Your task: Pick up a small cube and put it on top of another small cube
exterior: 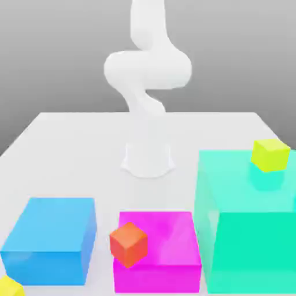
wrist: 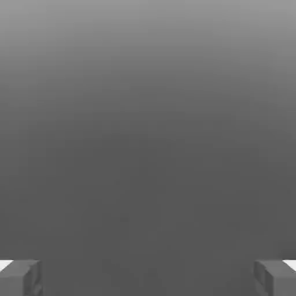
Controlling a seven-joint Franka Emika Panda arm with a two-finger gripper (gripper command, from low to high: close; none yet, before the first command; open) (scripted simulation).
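Spread wide at the end effector (wrist: 148,278). Leads back along the white arm (exterior: 149,69) to the desk (exterior: 87,144), inward from its far edge. Farther out, on or over the magenta block (exterior: 167,237), at its edge toward the exterior view's left: a tilted orange cube (exterior: 129,245). Near the teal block's (exterior: 248,243) far edge: a yellow cube (exterior: 270,155). Toward the exterior view's left: a blue block (exterior: 52,231), with another yellow cube (exterior: 10,287) partly cut off nearby.

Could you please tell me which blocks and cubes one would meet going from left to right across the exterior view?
Yellow cube at the lower corner, blue block, orange cube, magenta block, green block; the yellow cube over the green block is left out, since they overlap.
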